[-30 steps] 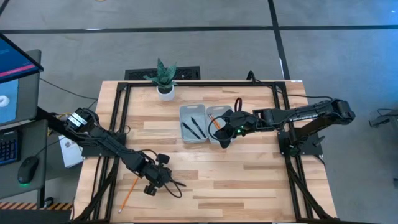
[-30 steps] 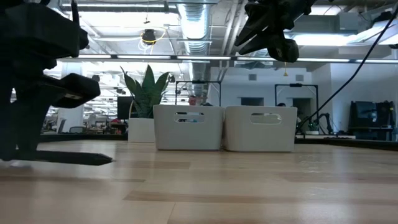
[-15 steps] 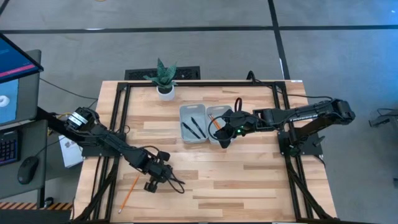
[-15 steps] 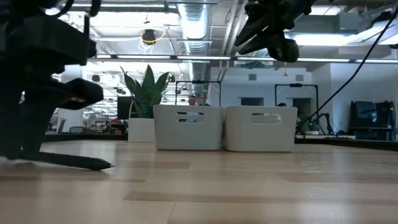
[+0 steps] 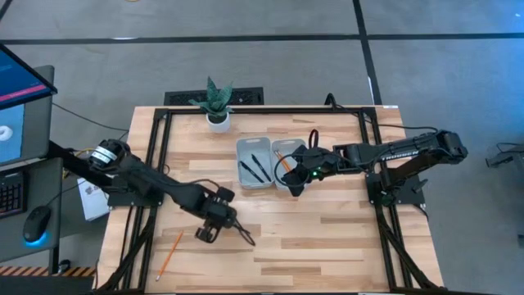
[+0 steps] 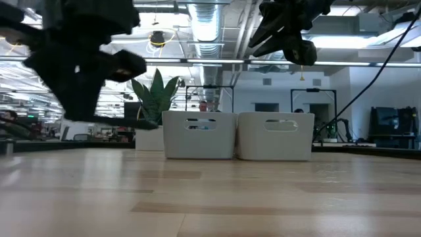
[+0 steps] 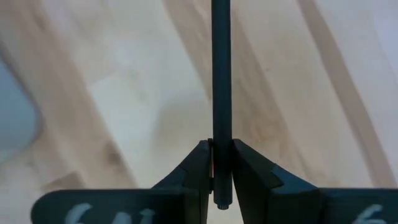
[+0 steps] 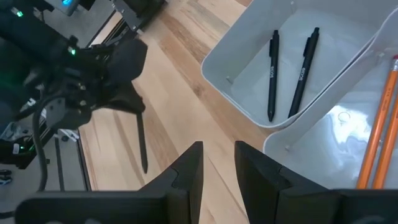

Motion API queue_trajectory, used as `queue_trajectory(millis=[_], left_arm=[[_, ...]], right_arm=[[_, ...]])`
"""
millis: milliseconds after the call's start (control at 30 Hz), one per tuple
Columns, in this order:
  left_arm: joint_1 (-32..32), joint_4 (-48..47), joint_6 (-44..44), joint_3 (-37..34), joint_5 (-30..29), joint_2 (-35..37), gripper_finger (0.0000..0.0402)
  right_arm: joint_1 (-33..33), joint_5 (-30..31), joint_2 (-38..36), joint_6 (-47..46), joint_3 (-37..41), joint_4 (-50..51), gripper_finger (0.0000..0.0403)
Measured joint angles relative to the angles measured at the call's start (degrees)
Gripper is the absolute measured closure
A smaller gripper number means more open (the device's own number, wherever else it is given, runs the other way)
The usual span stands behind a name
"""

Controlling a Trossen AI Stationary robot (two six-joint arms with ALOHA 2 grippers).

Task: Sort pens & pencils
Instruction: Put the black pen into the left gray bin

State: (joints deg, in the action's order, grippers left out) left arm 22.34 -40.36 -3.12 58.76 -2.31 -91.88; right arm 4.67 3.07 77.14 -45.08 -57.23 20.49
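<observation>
Black pens (image 8: 286,71) two binned, one held, orange pencils (image 8: 379,134) two binned

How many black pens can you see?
3. Two pens lie in the left bin; one pen is gripped by the left claw above the table.

Even, bright overhead light fills every view, with only soft shadows on the wooden table (image 5: 327,238). In the low view, ceiling lamps (image 6: 155,38) glare and the near left arm (image 6: 79,62) is a dark silhouette. The left wrist view is soft, its background blurred.
</observation>
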Motion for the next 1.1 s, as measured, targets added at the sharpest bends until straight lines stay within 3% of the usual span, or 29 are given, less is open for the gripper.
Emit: queue_trajectory(millis=[667,900,1100], left_arm=[[-17.9,-15.1,-19.4,13.4,-5.8,0.0,0.0358],[-24.6,-14.0,-25.5,15.4,-6.7,0.1,0.0358],[-28.7,-13.8,-35.3,16.5,-12.1,0.1,0.0358]], right_arm=[[0.4,0.3,0.0,3.8,0.0,0.0,0.0290],[-1.1,1.7,0.0,5.3,0.0,-0.3,0.0290],[-2.9,1.7,0.0,10.3,0.0,-0.2,0.0290]])
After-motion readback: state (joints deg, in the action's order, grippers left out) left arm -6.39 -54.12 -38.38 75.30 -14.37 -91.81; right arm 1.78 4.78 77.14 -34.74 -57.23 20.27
